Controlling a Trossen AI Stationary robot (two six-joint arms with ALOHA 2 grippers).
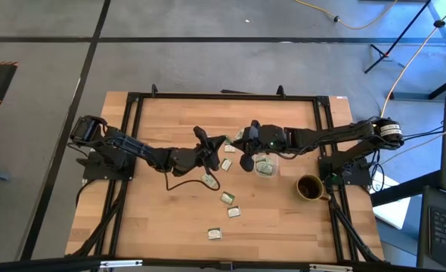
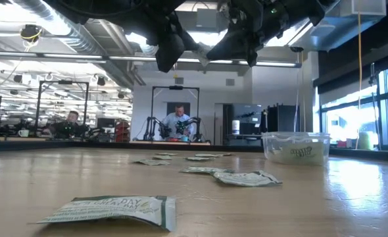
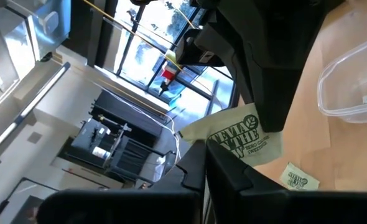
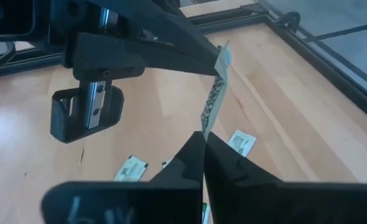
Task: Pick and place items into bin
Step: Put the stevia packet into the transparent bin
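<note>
Above the middle of the wooden surface, the two arms meet over a single packet, which hangs well clear of the wood. The right gripper has its jaws clamped together on the packet's lower edge, while the left gripper pinches its upper corner, so both hold the same pale green and white packet edge-on between them. In the left wrist view the packet shows its printed face, with the left gripper closed on one end and the other arm's dark finger covering the far end. From above, the left gripper and right gripper sit close together just beside the clear bin, which stands on the surface near the dark brown mug and already contains at least one packet. The low view shows the bin resting upright at the right, with loose packets lying flat across the surface. More loose packets are scattered toward the front edge.
</note>
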